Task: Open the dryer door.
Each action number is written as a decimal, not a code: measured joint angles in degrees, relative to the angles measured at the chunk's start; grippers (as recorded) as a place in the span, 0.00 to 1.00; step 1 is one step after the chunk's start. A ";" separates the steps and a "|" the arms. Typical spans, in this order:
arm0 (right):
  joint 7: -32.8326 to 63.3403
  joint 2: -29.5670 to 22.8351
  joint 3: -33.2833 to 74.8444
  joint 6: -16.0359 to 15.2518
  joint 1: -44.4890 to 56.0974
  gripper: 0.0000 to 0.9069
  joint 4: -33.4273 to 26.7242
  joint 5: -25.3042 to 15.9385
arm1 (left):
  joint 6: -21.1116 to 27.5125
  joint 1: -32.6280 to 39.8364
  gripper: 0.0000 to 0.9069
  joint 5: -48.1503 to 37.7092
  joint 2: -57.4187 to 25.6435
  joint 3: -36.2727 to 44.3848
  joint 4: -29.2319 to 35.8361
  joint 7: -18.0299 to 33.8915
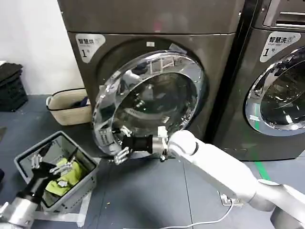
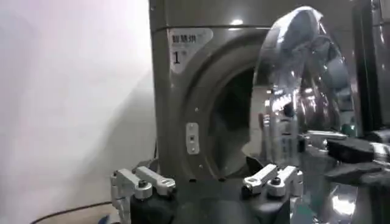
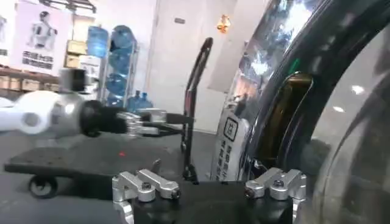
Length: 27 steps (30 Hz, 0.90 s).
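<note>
Chrome-ringed, the dryer door (image 1: 147, 102) already stands partly swung out from the grey-brown dryer (image 1: 157, 19), hinged on its right. The right gripper (image 1: 121, 145), jaws spread and released, sits at the door's lower left rim, placed to draw it wider. The left gripper (image 1: 52, 164) waits, jaws spread, over a grey basket (image 1: 28, 157) on the floor.

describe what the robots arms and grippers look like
The right arm has smooth white rounded links and a black wrist; the right gripper has silvery metal fingers. The left gripper has the same silvery fingers on a black base, with a light grey forearm.
</note>
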State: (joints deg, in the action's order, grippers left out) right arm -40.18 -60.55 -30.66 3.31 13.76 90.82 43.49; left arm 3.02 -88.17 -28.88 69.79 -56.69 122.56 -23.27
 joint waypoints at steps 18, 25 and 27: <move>-9.82 9.98 6.22 2.61 7.57 1.00 8.03 0.09 | 1.81 13.37 1.00 -0.38 -8.45 9.70 -10.86 1.30; -14.50 13.43 10.28 3.08 11.44 1.00 10.72 -0.11 | 2.40 20.03 1.00 1.13 -10.42 15.68 -14.71 1.40; -14.99 14.41 12.08 3.25 12.93 1.00 11.42 -0.11 | 2.51 21.79 1.00 1.57 -10.95 17.59 -15.10 1.21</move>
State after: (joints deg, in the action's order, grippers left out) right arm -55.16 -46.14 -18.58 6.56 26.69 102.23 43.38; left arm 5.53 -66.39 -27.31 58.84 -39.10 107.46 -22.06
